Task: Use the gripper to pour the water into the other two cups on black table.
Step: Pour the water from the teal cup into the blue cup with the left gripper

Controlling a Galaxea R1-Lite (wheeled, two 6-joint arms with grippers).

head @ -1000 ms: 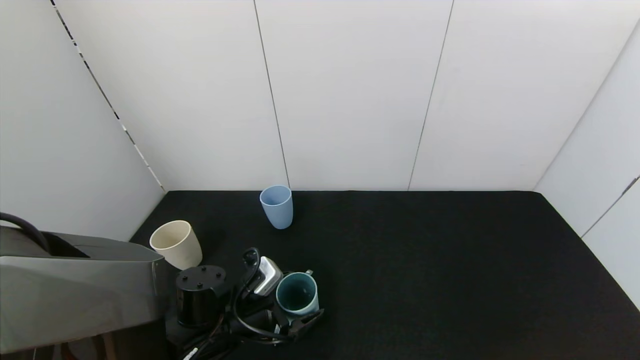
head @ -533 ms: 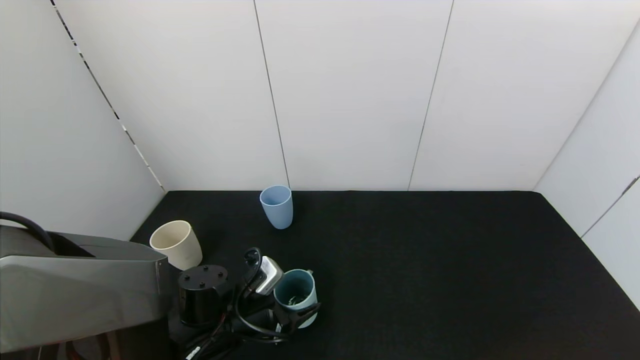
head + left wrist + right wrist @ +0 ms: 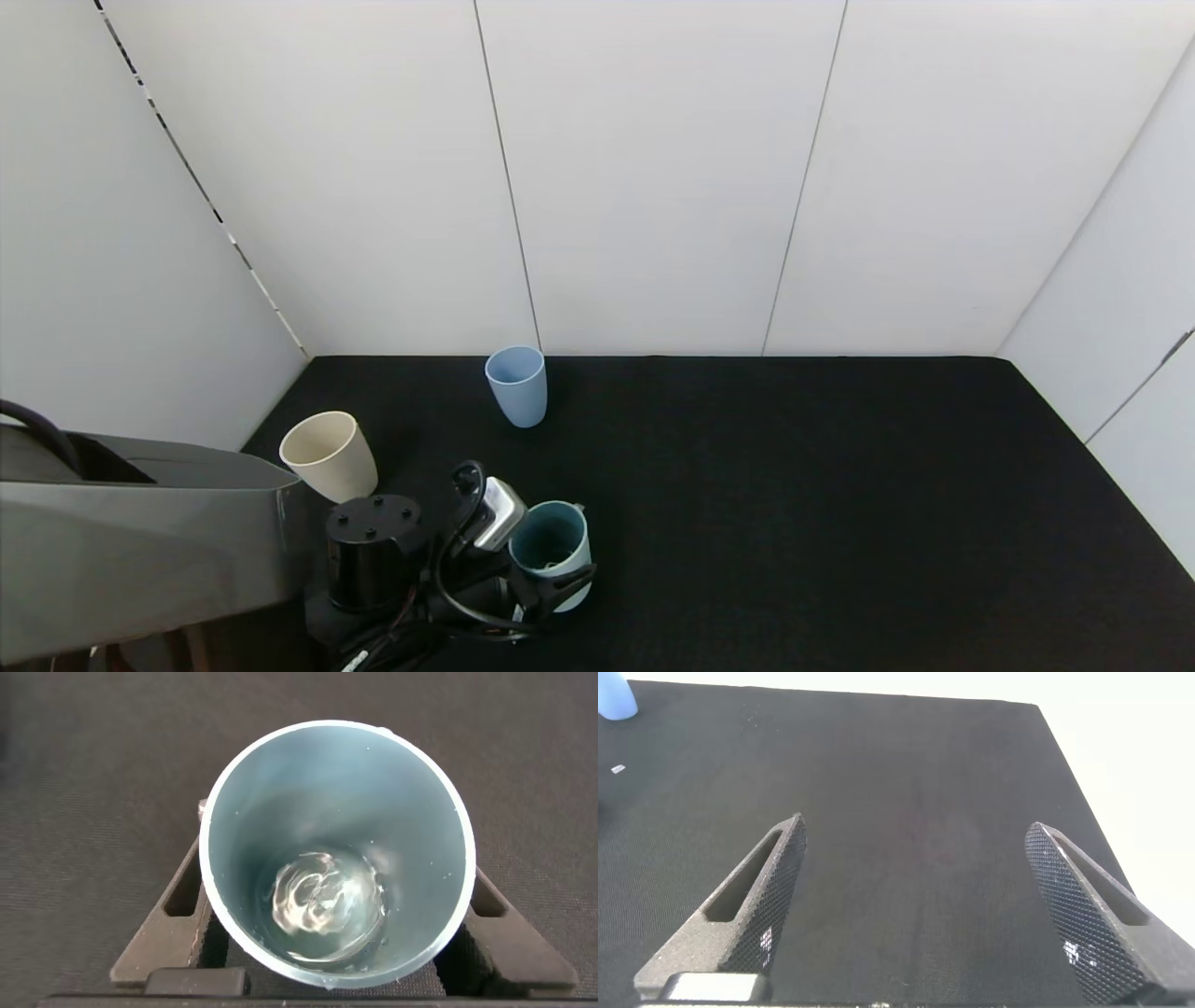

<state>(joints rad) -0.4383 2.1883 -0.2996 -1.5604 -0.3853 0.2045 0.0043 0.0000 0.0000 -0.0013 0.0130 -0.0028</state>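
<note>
teal cup [image 3: 336, 849] of water sits clamped in the left gripper [image 3: 551, 583], so lift level before tipping toward the cream cup [image 3: 329, 455]; right gripper [image 3: 920, 915] idles wide open, empty.

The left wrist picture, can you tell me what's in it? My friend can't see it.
The left gripper is closed around a teal-green cup, seen from above with a little water shimmering at its bottom. Its black fingers press the cup's two sides, and the black table lies underneath.

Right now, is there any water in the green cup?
Yes, a little. The green cup stands upright between the left gripper fingers, and the left wrist view shows a shallow, rippling pool of water at its bottom.
</note>
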